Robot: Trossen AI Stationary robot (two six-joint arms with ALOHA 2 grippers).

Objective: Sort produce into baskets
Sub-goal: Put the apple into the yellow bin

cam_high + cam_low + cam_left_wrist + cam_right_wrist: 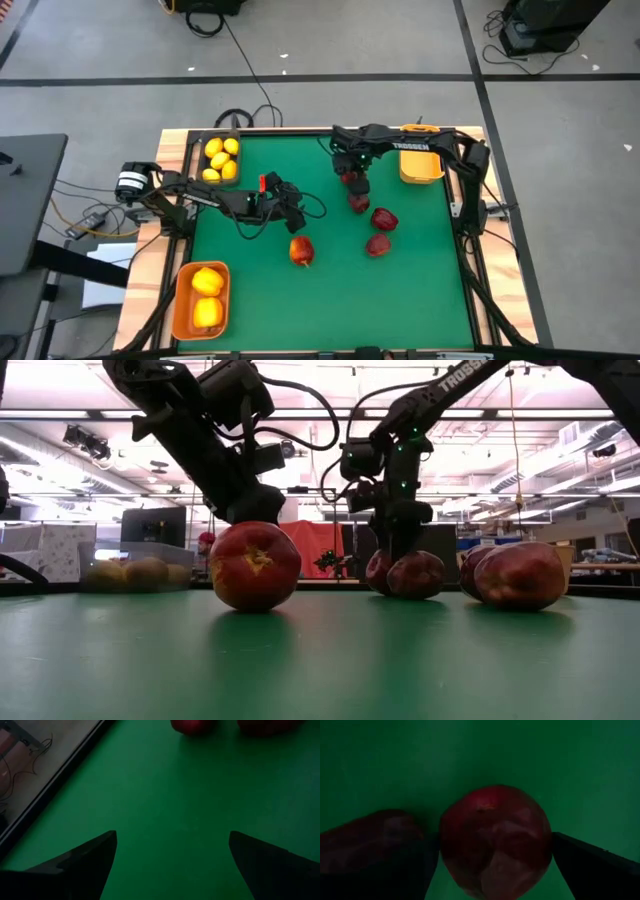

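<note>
A: What is the surface like?

B: The bench (420,300) carries a flat, matte green mat inside a pale wooden frame. Around it lies grey floor with dark tape lines and loose cables. In the low view the room behind is a wide workshop with rows of ceiling lights.

A: Where are the baskets?

B: 3 small plastic bins with rounded corners. The black basket (205,143) sits at 10 o'clock of the mat and holds 5 small, smooth yellow lemons (221,159). The deep orange basket (177,305) at 8 o'clock holds 2 bigger yellow fruits (207,297). The yellow-orange basket (420,165) stands at 1 o'clock, under the right arm.

A: And the red pieces?

B: Round, glossy, dark red apples. 1 apple with a yellow patch (301,250) lies near the middle, at 6 o'clock from the left pincer. 3 others (378,220) lie loose to the right of the mat's centre, close together. A 5th apple (495,840) sits between the fingers of the right pincer (352,180).

A: Is it pinched?

B: The right pincer is spread around that apple; the dark fingers flank it on both sides, and I cannot tell whether they touch it. Another red piece lies just beside it.

A: The left pincer?

B: The left pincer (288,200) hangs at about mid-mat, spread wide, with bare green between its 2 dark, wedge-shaped fingers (80,865).
</note>
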